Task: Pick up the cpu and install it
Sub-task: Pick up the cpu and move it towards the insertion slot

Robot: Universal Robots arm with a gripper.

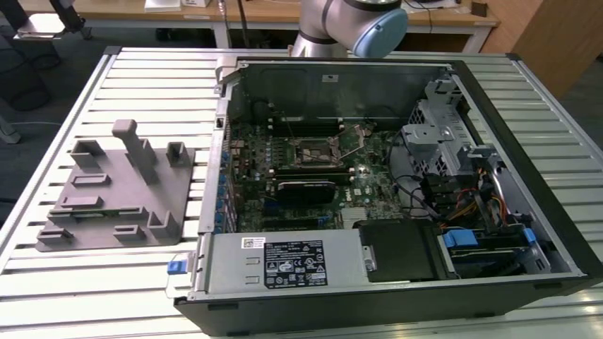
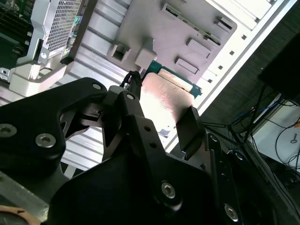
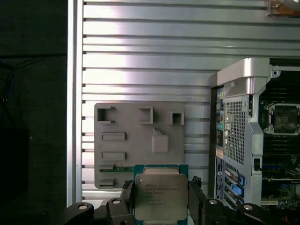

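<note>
Clamping the cpu by two opposite edges, the hand has its black fingers pressed against the chip's sides in the first wrist view, so the chip sits squarely between the fingertips with its pale metal top facing the camera and a green border showing around it. In the second wrist view the same hold appears from the other side: the cpu is pinched in the hand, its silver face catching the light. Just beyond the chip lies the grey tray, flat on the slatted metal surface, with raised pegs and shallow pockets; the held chip overlaps the tray's nearer edge in the first wrist view. Beside the tray stands the open computer case, and deeper inside it the square socket on the motherboard is visible. In the exterior view the tray sits at the exterior view's left of the case, the socket lies near the middle of the board, and the arm rises behind the case.
</note>
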